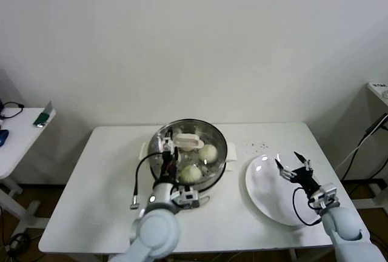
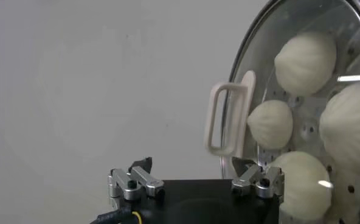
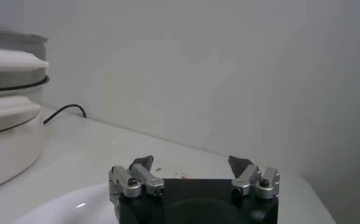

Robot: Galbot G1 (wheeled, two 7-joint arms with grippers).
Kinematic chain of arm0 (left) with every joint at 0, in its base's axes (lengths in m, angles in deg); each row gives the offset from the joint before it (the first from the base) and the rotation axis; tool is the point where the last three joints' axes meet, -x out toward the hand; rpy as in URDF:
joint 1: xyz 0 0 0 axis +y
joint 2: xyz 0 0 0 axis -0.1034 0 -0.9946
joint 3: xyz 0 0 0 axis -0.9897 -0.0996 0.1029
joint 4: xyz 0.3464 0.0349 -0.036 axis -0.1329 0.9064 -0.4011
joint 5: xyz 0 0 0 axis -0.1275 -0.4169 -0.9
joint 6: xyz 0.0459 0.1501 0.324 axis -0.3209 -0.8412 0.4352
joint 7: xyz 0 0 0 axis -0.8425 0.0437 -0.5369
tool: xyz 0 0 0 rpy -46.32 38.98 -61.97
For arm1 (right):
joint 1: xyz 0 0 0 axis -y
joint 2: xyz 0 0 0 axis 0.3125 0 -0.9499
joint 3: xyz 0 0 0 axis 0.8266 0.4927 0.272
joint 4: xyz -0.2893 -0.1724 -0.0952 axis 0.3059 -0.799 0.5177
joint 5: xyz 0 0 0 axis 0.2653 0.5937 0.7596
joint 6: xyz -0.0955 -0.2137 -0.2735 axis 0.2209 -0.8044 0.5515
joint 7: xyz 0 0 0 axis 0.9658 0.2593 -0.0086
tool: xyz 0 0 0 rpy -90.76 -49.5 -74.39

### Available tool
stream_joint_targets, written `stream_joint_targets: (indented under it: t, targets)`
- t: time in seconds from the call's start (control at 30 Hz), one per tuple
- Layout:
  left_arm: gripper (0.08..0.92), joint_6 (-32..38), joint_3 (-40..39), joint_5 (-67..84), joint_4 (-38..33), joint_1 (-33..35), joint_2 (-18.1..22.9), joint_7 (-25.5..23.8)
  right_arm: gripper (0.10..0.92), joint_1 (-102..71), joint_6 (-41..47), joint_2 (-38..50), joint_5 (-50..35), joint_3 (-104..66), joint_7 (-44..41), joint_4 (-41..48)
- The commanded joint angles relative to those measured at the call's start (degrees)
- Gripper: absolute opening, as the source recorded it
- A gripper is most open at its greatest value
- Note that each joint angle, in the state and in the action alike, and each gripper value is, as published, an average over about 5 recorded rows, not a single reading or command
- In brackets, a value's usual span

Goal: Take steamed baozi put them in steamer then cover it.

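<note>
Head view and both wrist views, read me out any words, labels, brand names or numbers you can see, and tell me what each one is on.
No text can be read in any view.
Round stainless-steel steamer on its white pot base: no label or brand visible.
Round glass lid with cream handle: unmarked.
Flat white plate: plain.
White object at the far right edge: dark marks, too small to read.

**Lid seated on steamer, both grippers spread**

The glass lid [image 1: 195, 142] is seen lying on the steamer [image 1: 189, 154], baozi [image 1: 208, 152] visible beneath. The left gripper [image 1: 168, 151] is held open over the lid. The right gripper [image 1: 293, 167] is held open above the white plate [image 1: 267, 196].
</note>
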Motion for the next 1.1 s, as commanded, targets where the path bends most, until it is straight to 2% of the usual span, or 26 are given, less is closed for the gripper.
stream_joint_targets:
  t: [0.03,0.17,0.23,0.3,0.47,0.67,0.8,1.1]
  targets:
    - [0.822,5.61,8.6,16.65,-10.59,11.14,-5.93,16.24,0.823,0.09,0.75,0.18,-0.37,-0.24,0.36,-0.5]
    - [0.823,15.73,16.12,30.77,-10.96,15.08,-4.57,28.53,0.823,-0.07,0.73,0.44,-0.41,-0.4,0.38,-1.0]
    - [0.823,21.53,20.67,37.57,-10.99,17.84,-3.59,31.75,0.823,-0.27,0.66,0.5,-0.34,-0.51,0.37,-1.21]
    - [0.823,27.15,25.88,45.27,-11.0,21.06,-1.8,32.78,0.823,-0.54,0.49,0.42,-0.24,-0.7,0.32,-1.3]
    - [0.823,37.81,36.09,64.9,-10.0,26.47,3.34,31.47,0.823,-1.78,0.67,-0.46,1.67,-1.54,1.03,-2.87]
    - [0.823,45.33,44.69,81.27,-3.95,27.91,7.38,29.01,0.823,-3.4,0.16,-1.25,0.72,-2.19,0.95,-5.54]
    - [0.823,48.73,47.6,82.76,0.88,29.29,8.14,27.03,0.823,-4.7,-0.21,-1.73,0.85,-3.23,0.25,-6.73]
    - [0.823,50.67,48.69,81.06,3.23,32.3,10.13,21.8,0.823,-6.75,-0.61,-4.3,-0.13,-4.78,0.33,-8.08]
